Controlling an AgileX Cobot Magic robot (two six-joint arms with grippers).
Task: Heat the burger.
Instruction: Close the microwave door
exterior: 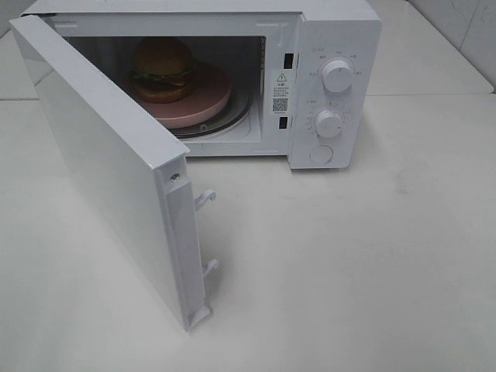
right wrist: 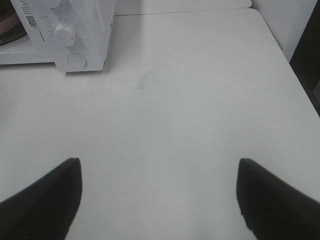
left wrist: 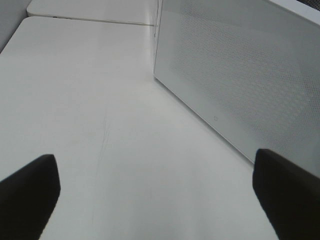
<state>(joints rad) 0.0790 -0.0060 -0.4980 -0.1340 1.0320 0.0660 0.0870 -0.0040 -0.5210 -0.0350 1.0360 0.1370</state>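
Observation:
The burger [exterior: 163, 70], golden bun over lettuce and a dark patty, sits on a round pink plate [exterior: 211, 105] inside the white microwave [exterior: 341, 31]. The microwave's door [exterior: 108, 170] swings wide open toward the front left. Neither arm shows in the exterior high view. My left gripper [left wrist: 155, 200] hovers open over bare table with the door's outer face [left wrist: 240, 75] just ahead of it. Out to the right of the microwave, my right gripper [right wrist: 157, 200] is open above the table, nothing between its fingers.
The white table [exterior: 349, 263] spreads in front of and beside the microwave. Two dials [exterior: 337, 75] and a round button [exterior: 321, 154] line the microwave's right panel. A second table edge [left wrist: 90, 12] lies behind the left side.

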